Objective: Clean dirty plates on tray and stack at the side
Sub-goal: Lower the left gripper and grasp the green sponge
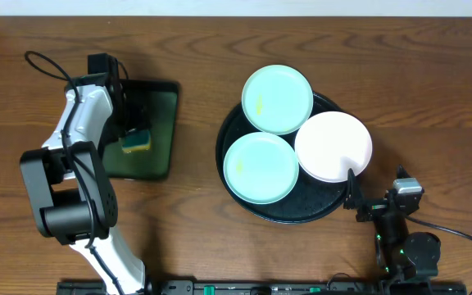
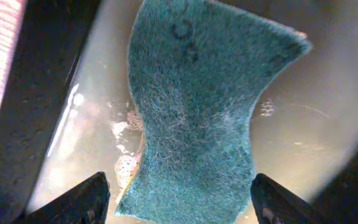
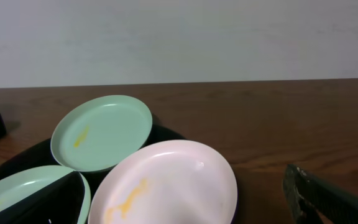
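Presently: large round glossy black tray [image 1: 301, 209] carrying three small round plates: smeared mint green plate [image 1: 277, 98], second mint green plate [image 1: 260, 167], yellow-streaked white plate [image 1: 333, 146]. Left gripper [image 2: 179, 194] holding, fingers closed on edges of teal scouring sponge [image 2: 191, 112] lying in wet rectangular dark green tray [image 1: 158, 115]. Right gripper [image 1: 355, 201] spread wide, empty, beside the white plate.

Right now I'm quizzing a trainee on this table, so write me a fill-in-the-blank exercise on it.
The round black tray holds ___ plates. Beside the white plate sit two mint ___ ones. On the dark green rectangular tray lies a ___.
Missing: three; green; sponge.
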Controlling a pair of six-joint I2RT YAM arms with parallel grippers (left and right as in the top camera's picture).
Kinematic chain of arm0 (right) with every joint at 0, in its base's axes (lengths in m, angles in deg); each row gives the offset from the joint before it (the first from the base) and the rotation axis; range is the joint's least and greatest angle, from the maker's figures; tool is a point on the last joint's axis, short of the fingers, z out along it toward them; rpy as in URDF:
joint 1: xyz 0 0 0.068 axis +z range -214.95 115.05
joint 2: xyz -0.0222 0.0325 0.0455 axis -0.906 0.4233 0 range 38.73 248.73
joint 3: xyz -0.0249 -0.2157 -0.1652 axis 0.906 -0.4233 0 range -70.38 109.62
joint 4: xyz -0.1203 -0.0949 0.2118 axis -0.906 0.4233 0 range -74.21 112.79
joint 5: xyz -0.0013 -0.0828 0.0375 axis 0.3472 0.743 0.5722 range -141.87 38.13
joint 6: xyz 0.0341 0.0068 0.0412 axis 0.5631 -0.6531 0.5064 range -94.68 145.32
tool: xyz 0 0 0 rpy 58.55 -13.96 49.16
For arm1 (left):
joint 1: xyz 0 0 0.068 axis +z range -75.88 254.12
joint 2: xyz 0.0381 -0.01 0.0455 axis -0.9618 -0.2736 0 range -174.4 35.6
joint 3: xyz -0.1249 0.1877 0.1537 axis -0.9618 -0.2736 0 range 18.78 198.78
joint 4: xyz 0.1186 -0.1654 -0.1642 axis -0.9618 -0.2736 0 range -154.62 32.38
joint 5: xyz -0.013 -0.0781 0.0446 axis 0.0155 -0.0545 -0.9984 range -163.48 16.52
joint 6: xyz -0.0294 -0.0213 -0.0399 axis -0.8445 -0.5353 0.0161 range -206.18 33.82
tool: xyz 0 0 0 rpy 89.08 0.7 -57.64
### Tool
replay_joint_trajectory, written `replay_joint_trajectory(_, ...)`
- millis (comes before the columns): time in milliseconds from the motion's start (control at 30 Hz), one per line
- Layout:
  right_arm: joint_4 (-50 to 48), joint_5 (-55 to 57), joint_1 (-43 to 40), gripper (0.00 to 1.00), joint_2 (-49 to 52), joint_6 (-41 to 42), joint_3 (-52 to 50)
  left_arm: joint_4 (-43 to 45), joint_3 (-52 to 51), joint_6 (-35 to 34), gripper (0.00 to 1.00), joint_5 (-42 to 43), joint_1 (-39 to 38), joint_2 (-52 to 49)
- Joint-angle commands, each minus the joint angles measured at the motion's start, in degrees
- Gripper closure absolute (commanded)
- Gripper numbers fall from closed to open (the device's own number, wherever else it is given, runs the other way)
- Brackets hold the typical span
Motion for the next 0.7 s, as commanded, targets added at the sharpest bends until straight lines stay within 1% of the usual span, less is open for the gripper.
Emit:
replay_joint_trajectory(0, 0.2, 0.2, 0.6, 0.01, -0.1, -0.7, -0.1, -0.2, -0.6, 0.6, 0.26, -0.1, 0.2, -2.6)
replay_joint_trajectory(67, 0.2, 0.2, 0.6, 0.01, -0.1, -0.7, -0.1, -0.2, -0.6, 0.6, 0.26, -0.1, 0.2, -3.5)
replay_joint_trajectory(100, 0.2, 0.2, 0.6, 0.01, -0.1, -0.7, -0.1, -0.2, -0.7, 0.6, 0.31, -0.1, 0.2, -3.7)
replay_joint_trajectory(200, 0.2, 0.2, 0.6, 0.01, -0.1, -0.7, -0.1, -0.7, -0.7, 0.5, 0.64, -0.1, 0.2, -3.9)
replay_joint_trajectory(233, 0.2, 0.2, 0.6, 0.01, -0.1, -0.7, -0.1, -0.9, -0.7, 0.6, 0.72, -0.1, 0.2, -3.9)
replay_joint_trajectory(300, 0.2, 0.2, 0.6, 0.01, -0.1, -0.7, -0.1, -1.5, -0.7, 0.5, 0.81, -0.1, 0.2, -3.9)
replay_joint_trajectory(333, 0.2, 0.2, 0.6, 0.01, -0.1, -0.7, -0.1, -1.7, -0.7, 0.5, 0.90, -0.1, 0.2, -3.9)
replay_joint_trajectory(367, 0.2, 0.2, 0.6, 0.01, -0.1, -0.7, -0.1, -1.7, -0.7, 0.5, 0.92, -0.1, 0.2, -3.9)
replay_joint_trajectory(500, 0.2, 0.2, 0.6, 0.01, -0.1, -0.7, -0.1, -1.4, -0.7, 0.5, 0.93, -0.1, 0.2, -3.9)
replay_joint_trajectory(533, 0.2, 0.2, 0.6, 0.01, -0.1, -0.7, -0.1, -1.1, -0.7, 0.5, 0.92, -0.2, 0.2, -3.9)
replay_joint_trajectory(567, 0.2, 0.2, 0.6, 0.01, -0.1, -0.7, -0.1, -0.7, -0.7, 0.5, 0.84, -0.2, 0.2, -3.9)
replay_joint_trajectory(633, 0.2, 0.2, 0.6, 0.01, -0.1, -0.7, -0.1, 0.5, -0.7, 0.6, 0.33, -0.6, 0.2, -3.9)
replay_joint_trajectory(667, 0.2, 0.2, 0.6, 0.01, -0.1, -0.7, -0.1, 1.4, -0.7, 0.6, 0.22, -0.9, 0.2, -3.9)
